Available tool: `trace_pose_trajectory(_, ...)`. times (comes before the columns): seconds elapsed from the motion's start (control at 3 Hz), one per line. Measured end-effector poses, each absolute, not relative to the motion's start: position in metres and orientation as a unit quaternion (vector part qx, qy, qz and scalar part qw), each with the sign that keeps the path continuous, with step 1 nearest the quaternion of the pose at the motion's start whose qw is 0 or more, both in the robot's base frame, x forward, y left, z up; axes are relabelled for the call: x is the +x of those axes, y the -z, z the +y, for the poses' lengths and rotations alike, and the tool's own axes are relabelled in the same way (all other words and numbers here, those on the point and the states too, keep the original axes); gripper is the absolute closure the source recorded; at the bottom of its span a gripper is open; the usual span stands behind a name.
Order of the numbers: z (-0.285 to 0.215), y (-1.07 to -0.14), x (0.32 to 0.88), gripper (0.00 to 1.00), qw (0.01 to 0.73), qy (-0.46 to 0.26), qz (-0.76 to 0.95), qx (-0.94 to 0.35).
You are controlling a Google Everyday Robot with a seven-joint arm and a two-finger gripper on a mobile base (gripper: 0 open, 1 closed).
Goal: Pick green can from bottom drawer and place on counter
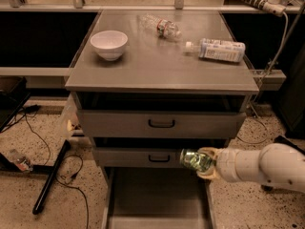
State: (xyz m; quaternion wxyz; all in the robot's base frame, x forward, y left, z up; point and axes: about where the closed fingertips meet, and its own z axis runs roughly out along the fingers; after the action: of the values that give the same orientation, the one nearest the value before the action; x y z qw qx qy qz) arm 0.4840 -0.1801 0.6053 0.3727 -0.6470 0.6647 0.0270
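Speckled flooring strewn with black cables (45, 149) surrounds a grey drawer cabinet, and your arm reaches in from the right. Your claw (208, 163) is closed around the green can (193, 160), its tan fingers (208, 151) clamped above and below the can's near end. The can lies on its side and is carried clear of the bottom drawer (152, 199). It hangs in front of the lower drawer front (138, 156), just right of that front's black handle (158, 158). The drawer tray is pulled out below and its floor shows bare.

The sideways hold looks deliberate to you: it suits an arm coming in low and level from the right, under the closed upper drawer front (119, 124). By this reading the pick is done, and the lift to the counter surface (162, 66) is what remains.

A white bowl (109, 44) sits near the left edge of the counter surface. One clear bottle (161, 26) lies on its side toward the back edge. A second bottle (217, 49) lies near the right edge. You would likely aim for the bare stretch along the front edge, between bowl and bottles.

The second bottle carries a pale printed label and the first a narrow band, but no word on either can be read. The can shows only mottled green, with no brand legible.
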Motion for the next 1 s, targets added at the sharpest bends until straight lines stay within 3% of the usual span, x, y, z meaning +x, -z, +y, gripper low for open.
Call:
trace_pose_trajectory(0.33, -0.176, -0.73, 0.494, 1.0, 0.415, 0.049, 0.625, -0.659)
trace_pose_trajectory(1.0, -0.172, -0.746, 0.502, 1.0, 0.417, 0.058, 0.623, -0.66)
